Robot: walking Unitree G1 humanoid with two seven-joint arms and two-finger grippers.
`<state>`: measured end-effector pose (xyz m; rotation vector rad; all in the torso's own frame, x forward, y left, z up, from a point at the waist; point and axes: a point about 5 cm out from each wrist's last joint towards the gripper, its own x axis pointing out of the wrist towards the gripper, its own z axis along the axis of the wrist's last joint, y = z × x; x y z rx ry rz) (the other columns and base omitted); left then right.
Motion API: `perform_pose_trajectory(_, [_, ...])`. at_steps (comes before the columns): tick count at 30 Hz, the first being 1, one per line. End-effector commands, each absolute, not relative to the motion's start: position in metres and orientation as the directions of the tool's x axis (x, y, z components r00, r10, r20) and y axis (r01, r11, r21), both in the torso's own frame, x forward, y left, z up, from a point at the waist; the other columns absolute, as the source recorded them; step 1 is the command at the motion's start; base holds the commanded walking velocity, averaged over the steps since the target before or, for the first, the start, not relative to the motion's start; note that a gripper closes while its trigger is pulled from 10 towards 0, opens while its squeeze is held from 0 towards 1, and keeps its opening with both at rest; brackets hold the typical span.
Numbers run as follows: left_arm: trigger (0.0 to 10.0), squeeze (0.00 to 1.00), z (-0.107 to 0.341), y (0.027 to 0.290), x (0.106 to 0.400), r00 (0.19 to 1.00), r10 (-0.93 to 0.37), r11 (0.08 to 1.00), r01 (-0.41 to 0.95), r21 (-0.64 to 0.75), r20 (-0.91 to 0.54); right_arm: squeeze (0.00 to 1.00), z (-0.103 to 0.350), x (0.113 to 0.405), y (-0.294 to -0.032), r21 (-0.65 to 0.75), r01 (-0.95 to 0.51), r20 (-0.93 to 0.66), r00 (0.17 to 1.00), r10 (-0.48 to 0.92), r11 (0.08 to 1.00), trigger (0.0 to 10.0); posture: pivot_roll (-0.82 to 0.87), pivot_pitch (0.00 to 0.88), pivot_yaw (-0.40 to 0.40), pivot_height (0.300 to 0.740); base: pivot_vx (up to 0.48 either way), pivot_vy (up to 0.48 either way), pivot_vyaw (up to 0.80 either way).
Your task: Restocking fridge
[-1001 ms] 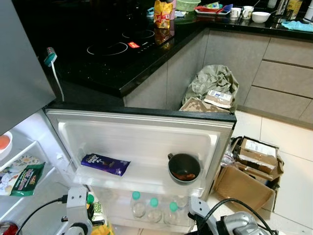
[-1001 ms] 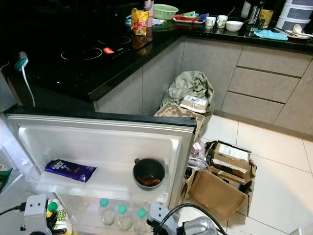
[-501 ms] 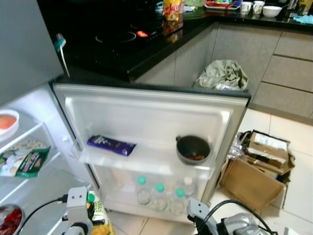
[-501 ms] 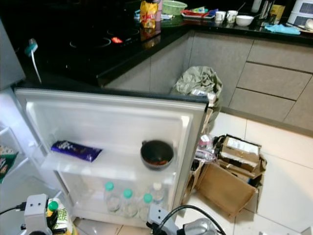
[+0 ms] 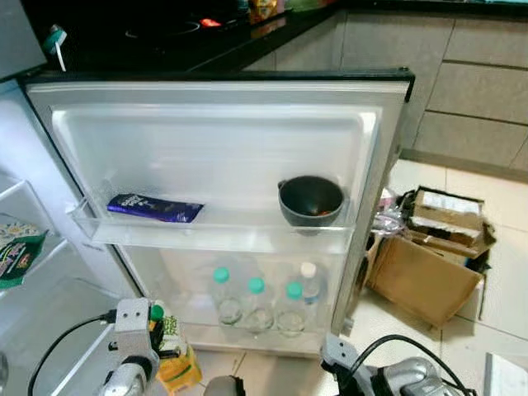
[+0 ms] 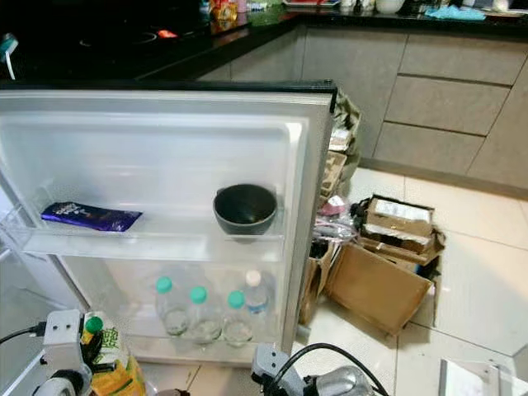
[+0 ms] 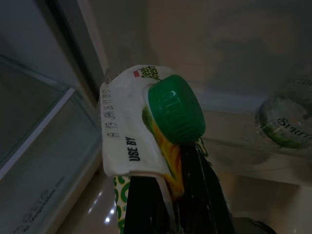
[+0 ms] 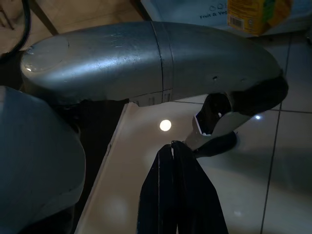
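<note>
A: Fridge door (image 5: 223, 140) swung wide, centre of the frame. Upper door shelf has a purple packet (image 5: 154, 207) and a dark bowl (image 5: 311, 199); bottles (image 5: 257, 299) stand below.

B: And the juice carton (image 7: 141, 122), green cap, isn't shelved yet. It's clenched in the left pincer (image 7: 168, 195), lower left, down by the floor beside the door.

A: So partly stocked, I'd judge. The carton remains.

B: Right pincer (image 8: 178, 195)? Fingers pressed together, holding nothing, hanging idle at the bottom.
</note>
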<state>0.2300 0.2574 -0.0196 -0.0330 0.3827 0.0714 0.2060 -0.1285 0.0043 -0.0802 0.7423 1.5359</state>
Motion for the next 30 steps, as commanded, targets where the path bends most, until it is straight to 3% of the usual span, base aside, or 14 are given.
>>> perform_pose_trajectory(1, [10.0, 0.0, 0.003, 0.265, 0.25, 0.959, 0.079, 0.997, -0.08, 0.008, -0.272, 0.0, 0.007, 0.205, -0.126, 0.399, -0.915, -0.47, -0.155, 0.869, 0.053, 10.0, -0.08, 0.0, 0.003, 0.525, 0.0, 0.0, 0.0])
perform_pose_trajectory(12, [10.0, 0.0, 0.03, 0.288, 0.26, 0.982, 0.149, 0.986, -0.155, -0.052, -0.113, 0.0, 0.015, 0.204, -0.125, 0.404, -0.915, -0.455, -0.195, 0.869, 0.007, 10.0, -0.08, 0.0, 0.003, 0.49, 0.0, 0.0, 0.0])
perform_pose_trajectory(22, [10.0, 0.0, 0.053, 0.305, 0.262, 0.994, 0.111, 0.992, -0.11, -0.066, 0.01, 0.0, 0.022, 0.207, -0.124, 0.409, -0.912, -0.42, -0.196, 0.886, -0.008, 10.0, -0.07, 0.0, 0.004, 0.47, 0.0, 0.0, 0.0])
perform_pose_trajectory(26, [10.0, 0.0, 0.068, 0.295, 0.27, 0.994, -0.067, 0.995, 0.073, -0.067, 0.086, 0.0, 0.025, 0.208, -0.124, 0.412, -0.911, -0.411, -0.197, 0.89, -0.012, 10.0, -0.07, 0.0, 0.002, 0.47, 0.0, 0.0, 0.0])
perform_pose_trajectory(30, [10.0, 0.0, 0.083, 0.294, 0.273, 0.976, -0.146, 0.981, 0.165, -0.107, 0.164, 0.0, 0.025, 0.21, -0.126, 0.409, -0.912, -0.421, -0.185, 0.888, 0.004, 10.0, -0.07, 0.0, 0.002, 0.47, 0.0, 0.0, 0.0])
